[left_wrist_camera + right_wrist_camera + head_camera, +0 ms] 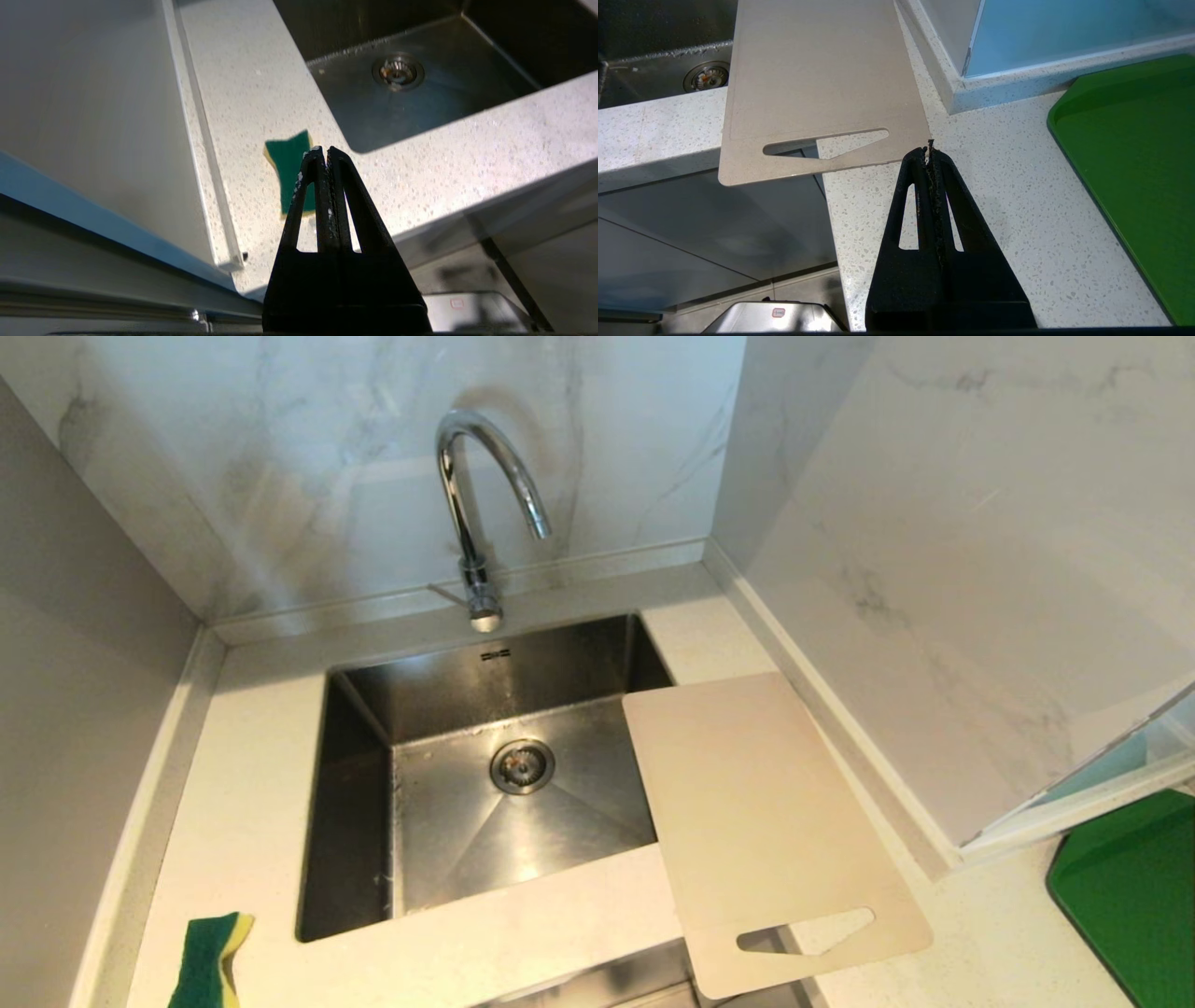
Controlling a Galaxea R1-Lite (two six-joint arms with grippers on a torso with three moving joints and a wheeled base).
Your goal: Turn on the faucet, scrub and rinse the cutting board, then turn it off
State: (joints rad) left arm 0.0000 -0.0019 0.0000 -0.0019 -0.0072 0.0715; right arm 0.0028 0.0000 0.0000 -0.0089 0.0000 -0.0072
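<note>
Sink (359, 784) holds nothing; cutting board (756, 821) overlaps its rim; both hands pressed together.

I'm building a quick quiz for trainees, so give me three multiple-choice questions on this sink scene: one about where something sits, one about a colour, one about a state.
1. Where does the cutting board lie?
A. flat in the basin
B. on the counter right of the sink, overlapping its edge
C. leaning on the wall

2. What colour is the sponge's scrub face?
A. green
B. red
C. blue

3. How is the left gripper?
A. open
B. gripping the sponge
C. shut, empty

Answers: B, its corner covers the basin's right edge; A, green over yellow foam; C, fingers meet with nothing between.
</note>
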